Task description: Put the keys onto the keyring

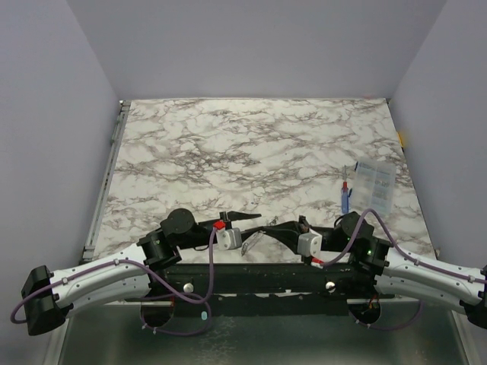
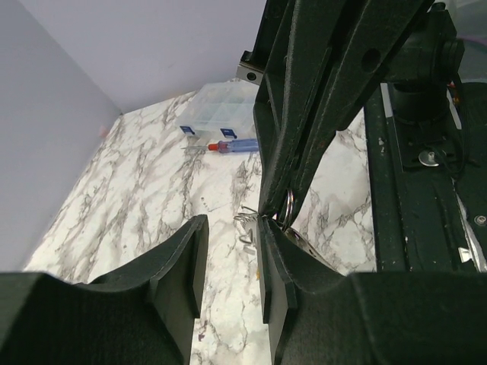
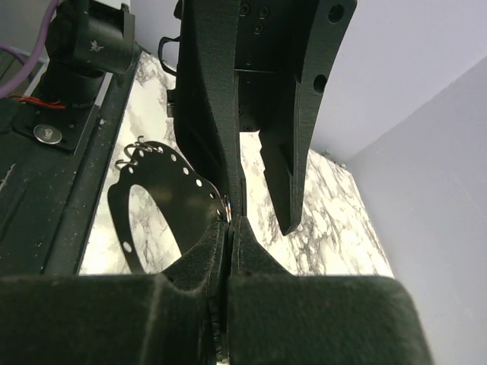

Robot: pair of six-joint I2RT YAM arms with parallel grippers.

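Observation:
My two grippers meet high over the near middle of the marble table (image 1: 251,144). The right gripper (image 1: 269,227) (image 3: 228,220) is shut on the thin silvery keyring (image 2: 290,205) (image 3: 227,211), which pokes out between its tips. From there a flat perforated metal plate with an oval hole (image 3: 152,190) (image 2: 319,249) hangs, carrying small wire loops (image 2: 246,220) (image 3: 139,149). My left gripper (image 1: 257,220) (image 2: 233,224) is open, with small wire loops showing in its gap; its right finger (image 2: 278,274) rests against the right gripper's tip. I cannot make out the keys for certain.
A blue-and-red pen-like stick (image 1: 344,195) (image 2: 236,145) lies at the right, beside a clear compartment box (image 1: 373,185) (image 2: 217,114). The black mounting bar (image 1: 251,277) runs along the near edge. Grey walls close in the table on three sides.

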